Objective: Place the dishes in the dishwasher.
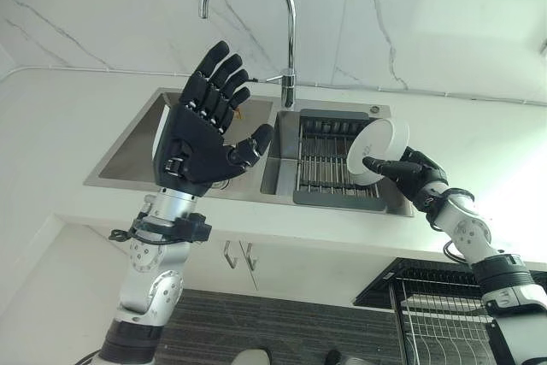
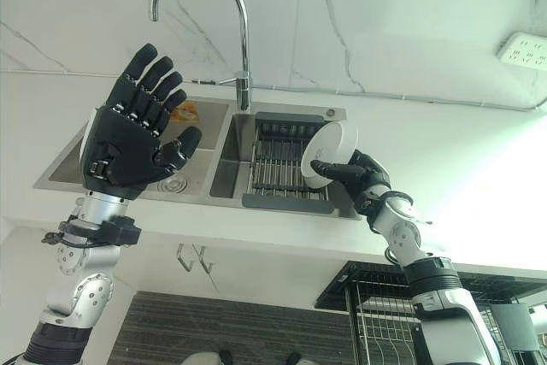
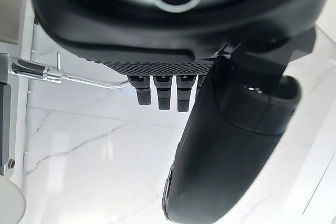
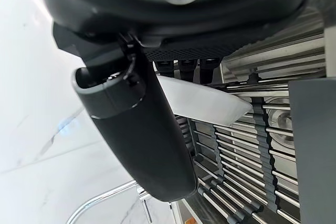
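Observation:
My right hand is open around a white dish, with its rim between thumb and fingers above the drying rack in the sink's right basin. In the right wrist view the white dish shows past the thumb, edge-on over the rack bars. My left hand is raised above the sink's left basin, palm towards the wall, fingers straight and spread, holding nothing. The dishwasher's wire basket is pulled out at the lower right, below my right arm.
A tall curved chrome tap rises behind the sink between both hands. The white counter surrounds the steel sink, with a marble wall behind. Cabinet handles hang below the counter edge.

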Robot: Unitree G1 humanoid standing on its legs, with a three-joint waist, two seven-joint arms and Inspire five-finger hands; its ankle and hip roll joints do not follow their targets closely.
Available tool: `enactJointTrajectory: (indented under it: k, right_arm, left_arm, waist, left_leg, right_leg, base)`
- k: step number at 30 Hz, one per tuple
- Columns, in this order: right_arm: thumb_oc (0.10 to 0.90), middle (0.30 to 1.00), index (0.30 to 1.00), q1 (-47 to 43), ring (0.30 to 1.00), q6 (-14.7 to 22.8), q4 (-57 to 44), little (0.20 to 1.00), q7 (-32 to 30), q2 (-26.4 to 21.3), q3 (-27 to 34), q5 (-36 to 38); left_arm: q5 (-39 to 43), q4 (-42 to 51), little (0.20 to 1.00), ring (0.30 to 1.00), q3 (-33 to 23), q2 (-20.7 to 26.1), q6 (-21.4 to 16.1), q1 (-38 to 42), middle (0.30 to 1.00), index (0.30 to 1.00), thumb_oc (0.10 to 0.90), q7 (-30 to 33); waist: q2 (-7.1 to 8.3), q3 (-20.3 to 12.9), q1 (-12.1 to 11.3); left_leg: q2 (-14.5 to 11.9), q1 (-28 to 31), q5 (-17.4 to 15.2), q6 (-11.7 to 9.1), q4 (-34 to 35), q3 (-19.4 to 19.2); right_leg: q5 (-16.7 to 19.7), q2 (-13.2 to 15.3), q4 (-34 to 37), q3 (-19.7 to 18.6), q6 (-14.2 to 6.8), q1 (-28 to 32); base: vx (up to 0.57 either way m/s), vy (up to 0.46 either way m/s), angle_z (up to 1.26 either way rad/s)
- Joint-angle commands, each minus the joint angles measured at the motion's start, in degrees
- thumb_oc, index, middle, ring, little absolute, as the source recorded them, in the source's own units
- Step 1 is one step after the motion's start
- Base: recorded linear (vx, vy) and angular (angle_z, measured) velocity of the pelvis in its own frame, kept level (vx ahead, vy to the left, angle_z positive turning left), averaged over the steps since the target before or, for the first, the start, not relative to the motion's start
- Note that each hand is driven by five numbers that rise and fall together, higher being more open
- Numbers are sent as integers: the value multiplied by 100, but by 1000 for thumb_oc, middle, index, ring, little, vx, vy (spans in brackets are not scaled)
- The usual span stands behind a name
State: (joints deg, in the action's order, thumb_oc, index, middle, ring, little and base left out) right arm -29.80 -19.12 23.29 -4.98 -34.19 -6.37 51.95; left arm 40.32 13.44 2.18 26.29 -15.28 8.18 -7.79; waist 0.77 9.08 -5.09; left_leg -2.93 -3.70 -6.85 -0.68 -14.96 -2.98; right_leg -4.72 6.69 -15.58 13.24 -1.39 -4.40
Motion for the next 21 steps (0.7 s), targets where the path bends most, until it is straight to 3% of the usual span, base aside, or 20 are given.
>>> enactJointTrajectory:
  k: [1,21]
  right_arm:
    - [800,900,900,-934,900,453,152,900,171,-245,125,92]
    - [800,900,900,-1180,900,699,469,900,-160,-152,84,174]
  left_arm:
    - [269,204,900,900,177,389,-409,604,900,900,800,-8]
    - [307,179,900,900,260,434,-352,624,900,900,800,51]
  waist:
    - [196,-472,-88]
    - [154,-482,-140]
  left_leg:
    - [-32,171,-694,-117,-222,-133]
    - [-28,180,-684,-119,-222,-113]
  right_leg:
    - [-693,129,-161,121,-293,338]
    - [-695,136,-161,138,-284,359]
  base:
    - [0,0,0]
    - [0,0,0]
